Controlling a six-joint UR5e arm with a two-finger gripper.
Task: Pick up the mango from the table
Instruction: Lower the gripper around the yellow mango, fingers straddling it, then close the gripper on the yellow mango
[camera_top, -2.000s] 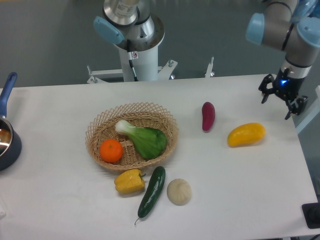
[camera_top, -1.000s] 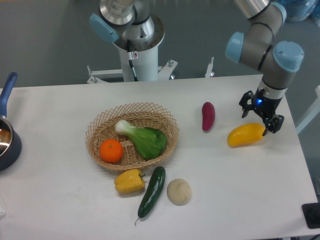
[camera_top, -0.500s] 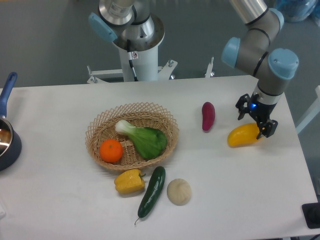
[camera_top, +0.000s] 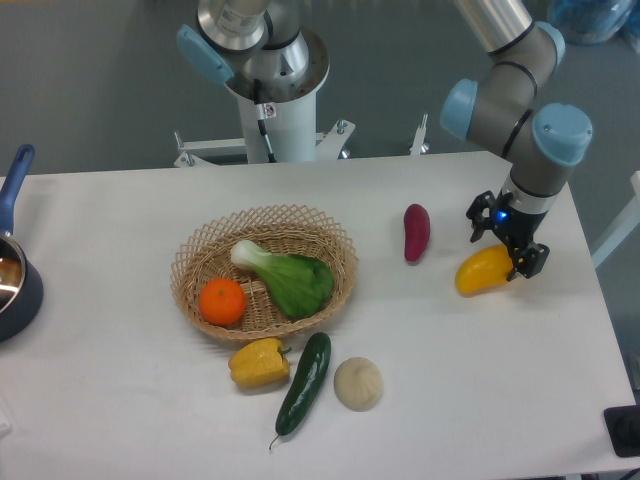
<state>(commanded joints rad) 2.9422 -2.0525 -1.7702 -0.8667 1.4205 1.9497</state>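
Observation:
The mango (camera_top: 480, 271) is a smooth yellow-orange fruit lying on the white table (camera_top: 120, 420) at the right, just right of a purple sweet potato. My gripper (camera_top: 503, 247) hangs right over the mango's right half, its black fingers spread open, one at the fruit's upper left and one at its right end. The right end of the mango is hidden behind the gripper. Nothing is gripped.
A wicker basket (camera_top: 263, 273) mid-table holds an orange (camera_top: 222, 301) and a bok choy (camera_top: 285, 276). A purple sweet potato (camera_top: 416, 232), yellow bell pepper (camera_top: 258, 363), cucumber (camera_top: 303, 383) and pale bun (camera_top: 358, 383) lie around it. A blue pot (camera_top: 14, 268) sits at the left edge.
The arm has swung in from the far right edge to the left and down, ending over the mango. The mango has stayed in place.

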